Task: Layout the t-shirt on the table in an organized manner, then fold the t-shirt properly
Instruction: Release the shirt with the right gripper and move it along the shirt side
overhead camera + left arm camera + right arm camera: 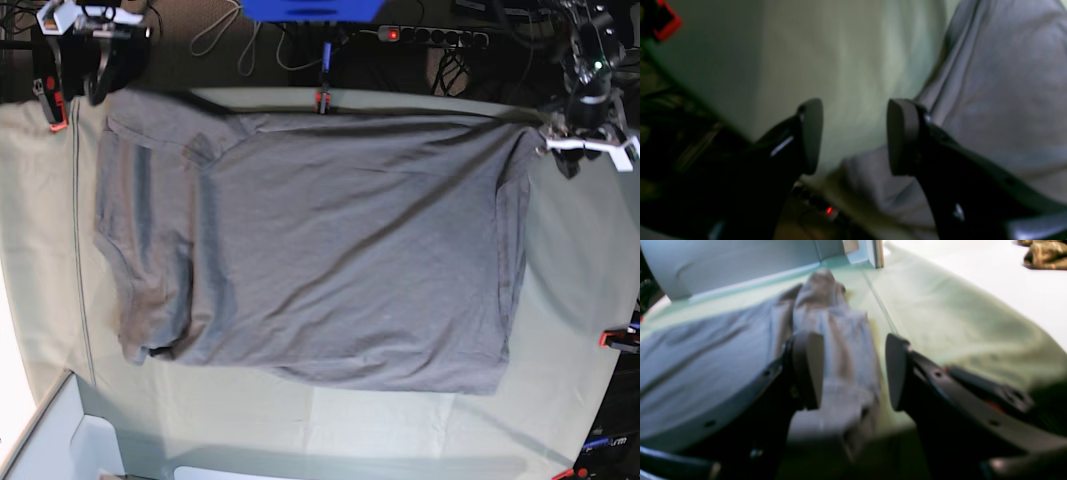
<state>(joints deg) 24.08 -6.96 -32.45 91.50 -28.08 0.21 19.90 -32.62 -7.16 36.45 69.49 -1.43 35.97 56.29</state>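
The t-shirt (320, 250) lies spread on the table (570, 290), both my left gripper (855, 136) and right gripper (855, 370) agape and empty; ridges could crease into any fold

The scene is seen from overhead in the base view, the whole table (570, 300) and t-shirt (320, 250) being taken in from a distance. Close, low views along the cloth are given by both wrist cameras, past their own fingers (811, 133) (810, 368). The t-shirt (1003, 86) (706, 353) is shared by all three.
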